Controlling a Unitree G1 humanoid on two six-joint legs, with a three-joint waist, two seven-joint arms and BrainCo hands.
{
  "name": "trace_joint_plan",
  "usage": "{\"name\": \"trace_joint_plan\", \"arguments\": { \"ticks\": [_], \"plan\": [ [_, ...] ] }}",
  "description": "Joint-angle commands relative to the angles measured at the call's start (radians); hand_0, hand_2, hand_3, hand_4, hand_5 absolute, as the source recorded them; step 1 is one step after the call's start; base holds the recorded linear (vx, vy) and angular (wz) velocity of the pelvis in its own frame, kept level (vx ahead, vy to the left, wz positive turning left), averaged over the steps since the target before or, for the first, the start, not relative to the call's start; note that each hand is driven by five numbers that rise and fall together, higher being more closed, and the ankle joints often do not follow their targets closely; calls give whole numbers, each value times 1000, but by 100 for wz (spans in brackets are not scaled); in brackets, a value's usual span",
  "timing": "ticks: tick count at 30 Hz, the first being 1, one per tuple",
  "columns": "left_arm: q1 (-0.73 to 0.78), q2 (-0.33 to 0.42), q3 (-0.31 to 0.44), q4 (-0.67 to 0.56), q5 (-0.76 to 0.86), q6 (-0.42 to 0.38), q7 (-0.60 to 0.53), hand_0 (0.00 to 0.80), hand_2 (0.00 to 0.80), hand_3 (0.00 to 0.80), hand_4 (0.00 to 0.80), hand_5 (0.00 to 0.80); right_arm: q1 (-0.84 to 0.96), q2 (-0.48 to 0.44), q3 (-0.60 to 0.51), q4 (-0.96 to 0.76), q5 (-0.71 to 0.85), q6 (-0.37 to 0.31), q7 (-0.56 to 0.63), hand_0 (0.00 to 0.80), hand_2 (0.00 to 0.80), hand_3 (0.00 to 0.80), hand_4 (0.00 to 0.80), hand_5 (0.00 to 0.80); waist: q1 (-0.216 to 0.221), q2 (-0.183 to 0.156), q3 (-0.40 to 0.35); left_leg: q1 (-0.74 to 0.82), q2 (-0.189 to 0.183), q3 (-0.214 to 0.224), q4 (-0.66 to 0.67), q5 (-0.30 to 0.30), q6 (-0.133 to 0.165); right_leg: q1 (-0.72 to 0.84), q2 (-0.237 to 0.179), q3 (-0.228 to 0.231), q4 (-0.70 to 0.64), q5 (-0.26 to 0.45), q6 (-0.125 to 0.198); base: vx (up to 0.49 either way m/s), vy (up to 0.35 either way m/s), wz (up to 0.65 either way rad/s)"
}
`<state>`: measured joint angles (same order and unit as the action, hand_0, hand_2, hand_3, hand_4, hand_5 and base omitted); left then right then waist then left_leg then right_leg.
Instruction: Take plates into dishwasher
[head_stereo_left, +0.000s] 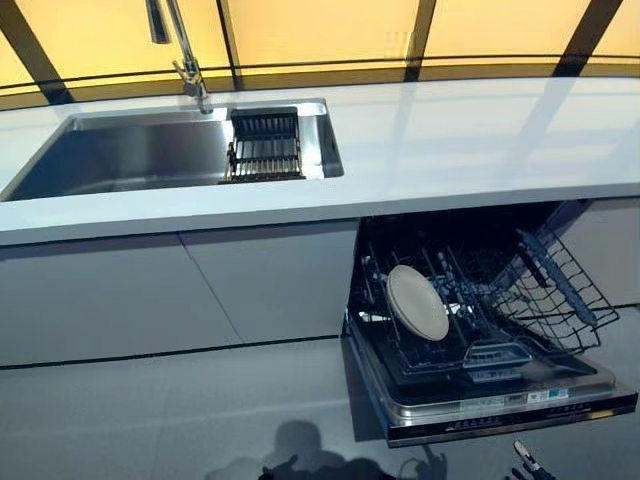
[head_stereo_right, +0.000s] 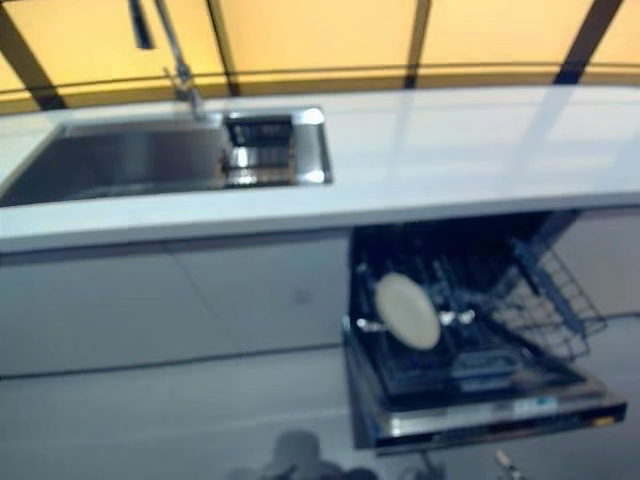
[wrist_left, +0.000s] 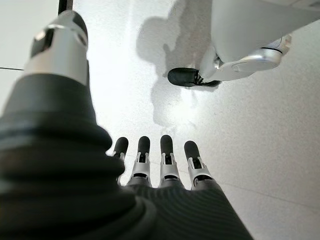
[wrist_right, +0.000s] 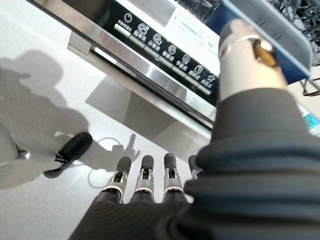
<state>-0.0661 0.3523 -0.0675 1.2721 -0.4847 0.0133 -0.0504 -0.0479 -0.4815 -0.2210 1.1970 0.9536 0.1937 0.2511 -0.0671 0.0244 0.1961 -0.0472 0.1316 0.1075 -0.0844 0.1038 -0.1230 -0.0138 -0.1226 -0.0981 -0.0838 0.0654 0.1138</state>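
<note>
Two round cream plates stand on edge together in the lower rack (head_stereo_left: 440, 350) of the open dishwasher, under the counter at the right. No other plate shows in any view. My right hand (wrist_right: 145, 180) hangs open and holds nothing, well above the floor in front of the dishwasher's dropped door (wrist_right: 165, 50); its fingertip shows at the bottom edge of the left eye view (head_stereo_left: 525, 462). My left hand (wrist_left: 165, 165) is open and empty too, fingers straight over the bare floor.
A white counter (head_stereo_left: 480, 140) runs across, with a steel sink (head_stereo_left: 130, 155), a faucet (head_stereo_left: 185, 60) and a dark drain rack (head_stereo_left: 265, 148) on the left. A tilted wire basket (head_stereo_left: 560, 290) juts out at the dishwasher's right side. Grey cabinet fronts (head_stereo_left: 180, 290) are on the left.
</note>
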Motion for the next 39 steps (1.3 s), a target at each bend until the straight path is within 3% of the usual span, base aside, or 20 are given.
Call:
{"name": "trace_joint_plan", "arguments": {
  "ticks": [1, 7, 13, 21, 25, 31, 39],
  "plan": [
    [-74, -3, -26, 33, -16, -31, -11, 0, 0, 0, 0, 0, -61, 6, 8, 31, 56, -42, 7, 0, 0, 0, 0, 0, -2, -24, 25, -3, -25, -32, -3, -34, 67, -50, -21, 21, 70, 5, 4, -53, 23, -6],
    [-89, -13, -33, 37, -19, -40, -18, 0, 0, 0, 0, 0, -68, 21, 5, 43, 115, -60, 25, 0, 0, 0, 0, 0, -6, -15, 33, -1, -27, -27, -3, -35, 69, -56, -27, 19, 78, 1, 1, -14, 3, -1],
    [-102, -15, -30, 32, -19, -45, -18, 0, 0, 0, 0, 0, -101, 21, -38, 54, 336, -66, 54, 0, 0, 0, 0, 0, -6, 23, 60, -15, -43, -7, 18, -34, 70, -87, -60, 9, 116, -10, 1, -81, 46, -1],
    [-78, -99, -77, 20, -96, -91, -67, 0, 0, 0, 0, 0, -212, -51, -94, 52, 479, -131, 17, 0, 0, 0, 0, 0, -12, 172, 138, -93, -119, 14, 209, -82, 74, -148, -142, 19, 273, -72, -20, -72, 244, -6],
    [-47, -127, -106, 4, -124, -105, -82, 0, 0, 0, 0, 0, -272, -75, -82, 17, 489, -141, 12, 0, 0, 0, 0, 0, -11, 215, 159, -116, -144, 22, 294, -114, 83, -180, -179, 24, 352, -97, -32, 2, 197, 3],
    [-25, -150, -135, -18, -132, -89, -81, 0, 0, 0, 0, 0, -380, -80, -50, -18, 485, -157, 81, 0, 0, 0, 0, 0, 13, 237, 157, -121, -159, 17, 372, -152, 90, -187, -209, 12, 439, -136, -46, 39, 102, -2],
    [3, -149, -174, -46, -107, -37, -69, 0, 0, 0, 0, 0, -534, -119, 26, -165, 433, -173, 95, 0, 0, 0, 0, 0, 57, 223, 130, -97, -169, -16, 395, -169, 91, -152, -232, -32, 485, -167, -53, 60, 21, 9]
  ]
}}
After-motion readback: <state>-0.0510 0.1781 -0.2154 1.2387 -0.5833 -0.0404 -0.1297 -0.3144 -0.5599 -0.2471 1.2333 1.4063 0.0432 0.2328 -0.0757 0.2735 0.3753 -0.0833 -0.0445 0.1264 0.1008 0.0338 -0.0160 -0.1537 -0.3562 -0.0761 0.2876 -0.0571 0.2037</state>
